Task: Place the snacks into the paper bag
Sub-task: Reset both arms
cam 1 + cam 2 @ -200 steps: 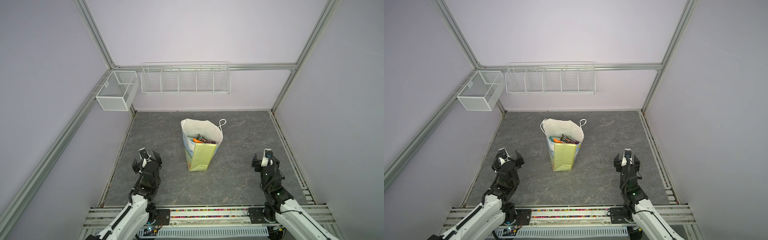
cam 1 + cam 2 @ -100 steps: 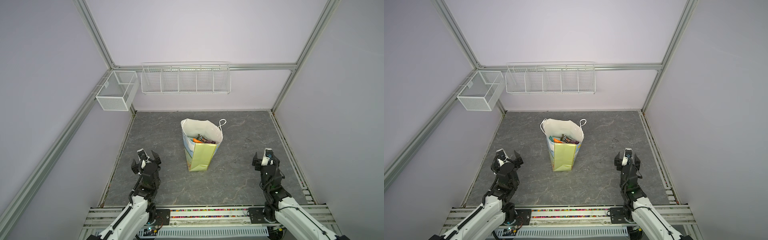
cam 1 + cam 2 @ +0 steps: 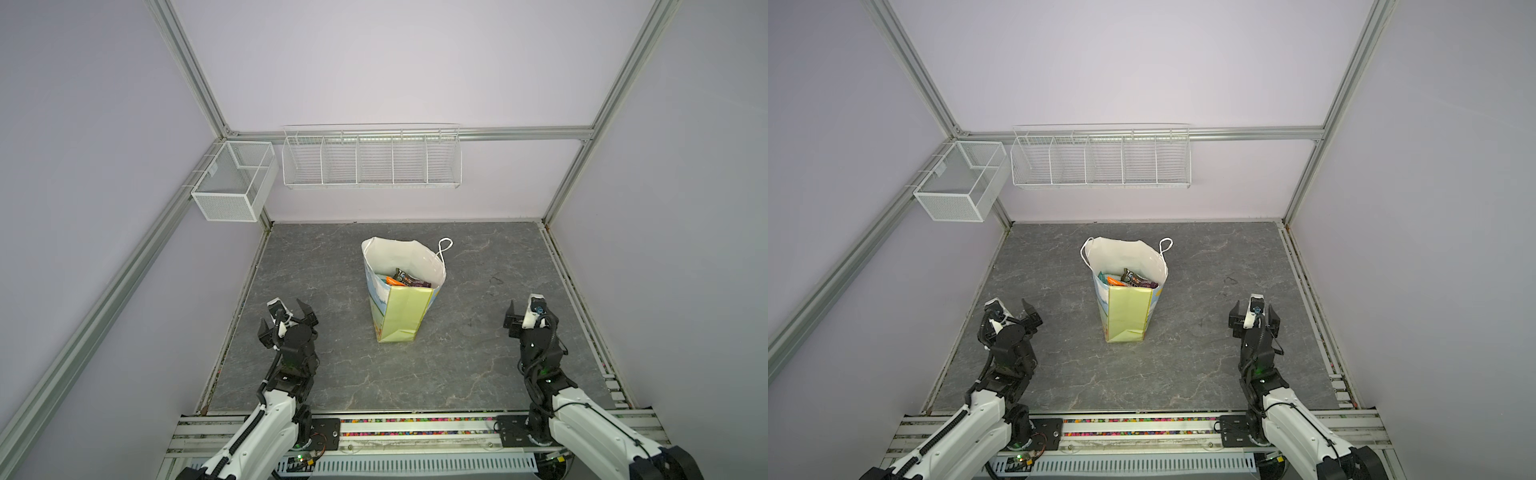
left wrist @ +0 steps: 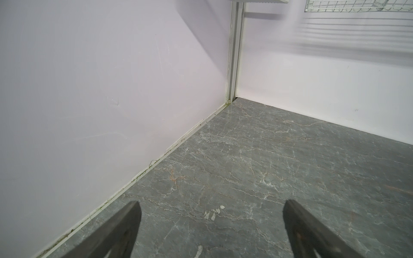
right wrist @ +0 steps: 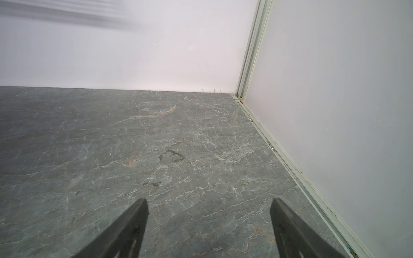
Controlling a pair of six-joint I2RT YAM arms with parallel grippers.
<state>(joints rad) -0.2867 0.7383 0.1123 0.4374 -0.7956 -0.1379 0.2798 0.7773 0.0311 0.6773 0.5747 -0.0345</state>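
Snacks (image 3: 405, 279) sit inside paper bag (image 3: 403, 316), looks done; left gripper (image 3: 291, 309) and right gripper (image 3: 1254, 312) both spread, empty, so I'd park wide without nudging the bag

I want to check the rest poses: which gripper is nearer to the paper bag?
Left, slightly. The left gripper is open on the left of the paper bag; the right gripper is open on its right, a little farther off. Neither touches it.

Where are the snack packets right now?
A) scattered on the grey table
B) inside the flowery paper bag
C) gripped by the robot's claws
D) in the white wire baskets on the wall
B: in both top views the snacks lie inside the upright, open paper bag.
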